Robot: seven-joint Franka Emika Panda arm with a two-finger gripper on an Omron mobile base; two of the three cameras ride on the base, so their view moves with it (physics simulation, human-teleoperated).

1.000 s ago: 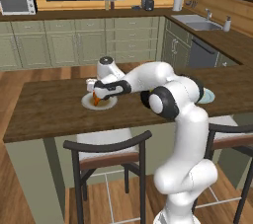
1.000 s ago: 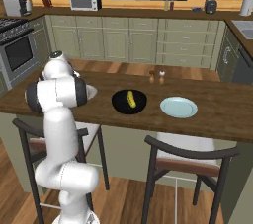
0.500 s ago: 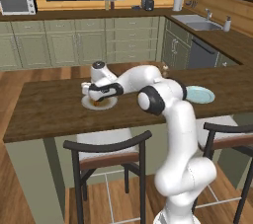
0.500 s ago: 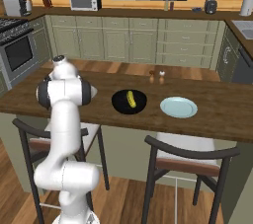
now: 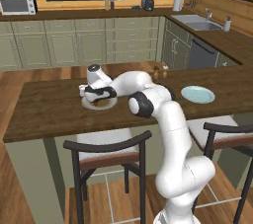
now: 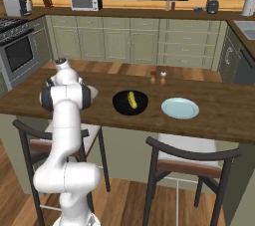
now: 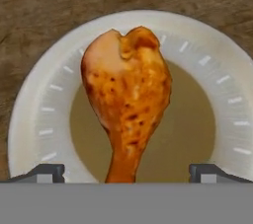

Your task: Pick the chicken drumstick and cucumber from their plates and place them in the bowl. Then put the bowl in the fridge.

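You are looking straight down on the drumstick (image 7: 127,97), which is lying on the brown centre of the cream plate (image 7: 34,119), and the relation that matters is how its long axis is sitting against the fingers (image 7: 42,170). In the hand view the two dark tips are showing at the bottom, spread wide and holding nothing, and the line between them is running left to right. The drumstick is running the other way, up and down that view, with its fat end at the top and its thin bone end pointing down, about midway between the tips. So the fingers are standing across the long axis, one tip on each side of the narrow end, which I judge to be the right set for closing on it. The fat part is lying further up the view than the tips, so you are probably needing to come down, and perhaps shift a little toward the thick end, before closing. In the left base view the gripper (image 5: 95,91) is hanging over the plate on the table (image 5: 44,109). The bowl (image 6: 130,103) is sitting well apart to the right, already holding the cucumber (image 6: 132,100).
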